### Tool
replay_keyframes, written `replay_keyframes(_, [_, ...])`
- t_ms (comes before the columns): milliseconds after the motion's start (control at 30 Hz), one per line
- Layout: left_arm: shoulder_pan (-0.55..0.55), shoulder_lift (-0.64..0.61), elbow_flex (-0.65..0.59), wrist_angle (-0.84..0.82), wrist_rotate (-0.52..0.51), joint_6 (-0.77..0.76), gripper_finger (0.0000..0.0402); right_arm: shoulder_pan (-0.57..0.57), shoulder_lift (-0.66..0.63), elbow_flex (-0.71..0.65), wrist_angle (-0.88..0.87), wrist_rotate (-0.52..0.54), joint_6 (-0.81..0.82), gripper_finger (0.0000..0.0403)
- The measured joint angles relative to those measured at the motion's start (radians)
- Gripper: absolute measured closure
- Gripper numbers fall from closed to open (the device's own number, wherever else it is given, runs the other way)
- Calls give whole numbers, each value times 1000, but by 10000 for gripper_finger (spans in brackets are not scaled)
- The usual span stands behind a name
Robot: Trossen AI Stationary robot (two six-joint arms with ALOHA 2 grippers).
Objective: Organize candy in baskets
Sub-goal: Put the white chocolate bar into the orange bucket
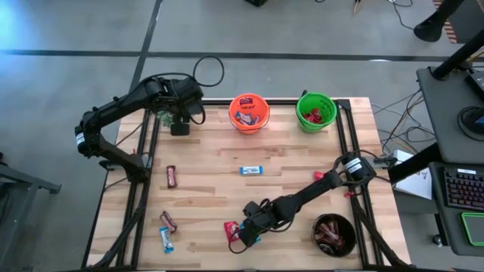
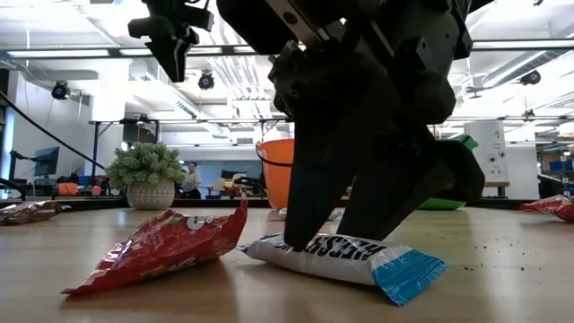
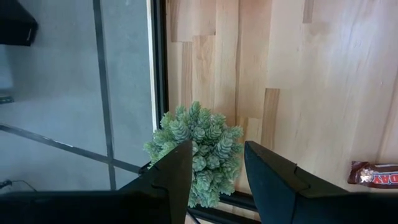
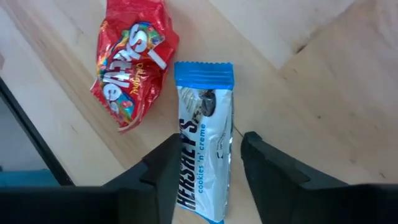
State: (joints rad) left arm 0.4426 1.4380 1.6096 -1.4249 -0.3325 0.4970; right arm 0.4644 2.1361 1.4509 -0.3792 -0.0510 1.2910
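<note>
A light blue-and-white candy bar (image 4: pixel 202 118) lies flat on the wooden table near its front edge. A crumpled red candy packet (image 4: pixel 130 62) lies beside it. My right gripper (image 4: pixel 210 140) is down over the bar, open, with one finger along each long side, as the low view (image 2: pixel 334 235) also shows. My left gripper (image 3: pixel 217 146) hangs open and empty above a small green plant (image 3: pixel 199 137) at the table's far left corner. At the far edge stand the orange pail (image 1: pixel 249 112) and the green pail (image 1: pixel 315 111). The black bowl (image 1: pixel 334 234) sits near right. My right gripper slants down from above, its fingers (image 4: pixel 163 168) lying along the bar, one beside each long edge (image 4: pixel 184 155) of the half away from the crimped blue end. The bar rests flat on the table. Whether the fingers touch it I cannot tell.
Loose candies lie about the table. They include a brown bar (image 1: pixel 172 176) at the left, a blue-and-white bar (image 1: pixel 251 171) mid-table, two small ones (image 1: pixel 166 229) near the front left corner and a red one (image 1: pixel 319 175) by the right arm. Black rails run along the table's sides.
</note>
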Motion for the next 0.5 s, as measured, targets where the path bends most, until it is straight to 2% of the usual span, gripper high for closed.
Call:
replay_keyframes(167, [0,0,0,0,0,4,272,-3,-1,-1,-2,-5,18,295])
replay_keyframes(367, [1,0,0,0,0,4,272,-2,-5,0,8,-31,28,380])
replay_keyframes(500, [7,0,0,0,0,4,272,-2,-23,0,11,-48,28,390])
